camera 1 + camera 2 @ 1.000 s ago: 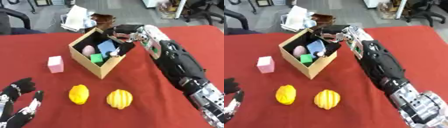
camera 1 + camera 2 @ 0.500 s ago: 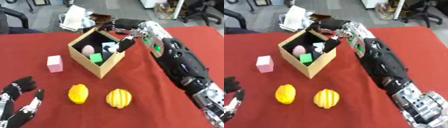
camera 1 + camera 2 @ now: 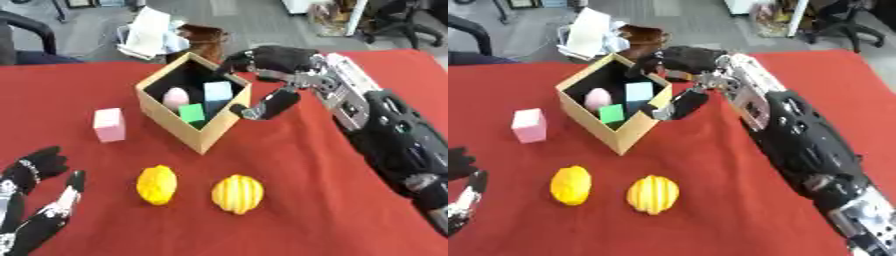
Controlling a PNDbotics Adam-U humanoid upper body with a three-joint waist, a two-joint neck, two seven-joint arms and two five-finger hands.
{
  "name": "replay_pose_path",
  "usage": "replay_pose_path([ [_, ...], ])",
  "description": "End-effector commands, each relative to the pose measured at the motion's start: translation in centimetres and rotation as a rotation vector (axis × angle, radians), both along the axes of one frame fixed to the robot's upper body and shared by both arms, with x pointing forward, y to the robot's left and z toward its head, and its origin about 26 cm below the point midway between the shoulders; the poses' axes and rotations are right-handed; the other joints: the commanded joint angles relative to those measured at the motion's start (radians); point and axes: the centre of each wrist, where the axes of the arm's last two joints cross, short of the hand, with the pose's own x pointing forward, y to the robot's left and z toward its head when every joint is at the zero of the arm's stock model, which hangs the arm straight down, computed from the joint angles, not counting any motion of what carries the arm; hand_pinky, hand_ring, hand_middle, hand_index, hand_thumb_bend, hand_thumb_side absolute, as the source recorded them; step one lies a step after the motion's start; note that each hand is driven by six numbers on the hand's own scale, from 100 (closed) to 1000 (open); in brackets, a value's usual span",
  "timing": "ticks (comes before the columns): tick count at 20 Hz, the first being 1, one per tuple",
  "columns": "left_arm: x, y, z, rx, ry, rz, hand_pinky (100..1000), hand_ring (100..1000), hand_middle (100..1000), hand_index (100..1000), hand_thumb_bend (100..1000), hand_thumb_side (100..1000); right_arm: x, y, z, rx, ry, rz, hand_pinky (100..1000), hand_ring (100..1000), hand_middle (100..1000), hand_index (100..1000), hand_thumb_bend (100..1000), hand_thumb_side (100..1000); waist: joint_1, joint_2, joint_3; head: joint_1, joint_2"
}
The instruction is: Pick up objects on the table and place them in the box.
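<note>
- Red cloth covers the worktop (image 3: 297,200), and an open cardboard box (image 3: 206,139) sits on it with one corner pointing toward the robot.
- Inside the box lie a pink egg shape (image 3: 176,98), a light blue block (image 3: 218,93) and a small green block (image 3: 192,114).
- The right hand (image 3: 278,65) hangs over the far right edge of the box. Its fingers are curled and hold nothing; the thumb (image 3: 271,106) points left at the box wall.
- A pink block (image 3: 108,124) stands upright on the cloth, just left of the box.
- Two yellow fruits lie near the front. The smooth lemon (image 3: 157,184) has its long side running front to back. The ribbed yellow fruit (image 3: 238,194) beside it lies left to right.
- The left hand (image 3: 35,220) hovers at the lower left corner, fingers spread and pointing up.
</note>
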Motion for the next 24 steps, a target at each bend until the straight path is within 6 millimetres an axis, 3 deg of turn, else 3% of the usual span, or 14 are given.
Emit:
replay_pose_path([
  [1,0.0,0.4,0.6,0.013,-0.024,0.017,751,662,641,803,377,420,-1.7,0.2,0.4,-0.020,0.015,0.038,801,782,812,928,125,540,-0.013,-0.035,-0.002,0.006,0.007],
  [8,0.0,0.3,0.5,0.012,-0.021,0.011,751,661,640,803,379,419,-3.0,1.4,-3.0,-0.042,0.228,0.023,792,779,817,936,100,479,-0.005,-0.038,-0.004,0.018,0.020],
  [17,0.0,0.3,0.5,0.011,-0.021,0.011,751,661,640,803,379,419,-3.1,1.6,-2.8,-0.069,0.276,0.023,792,779,817,936,100,479,-0.003,-0.039,-0.004,0.026,0.022],
  [18,0.0,0.2,0.5,0.011,-0.020,0.009,751,660,640,804,380,421,-3.1,1.8,-3.5,-0.080,0.295,0.023,792,775,817,938,100,392,-0.003,-0.037,-0.003,0.032,0.029],
  [20,0.0,0.2,0.5,0.009,-0.017,0.007,751,660,640,804,380,421,-3.0,2.2,-5.2,-0.121,0.335,0.021,792,775,817,938,100,392,-0.001,-0.038,-0.002,0.038,0.036],
  [24,0.0,0.2,0.4,0.008,-0.016,0.007,751,660,640,804,380,421,-2.7,2.2,-6.1,-0.145,0.337,0.022,792,775,817,938,100,392,-0.001,-0.038,-0.003,0.040,0.038],
])
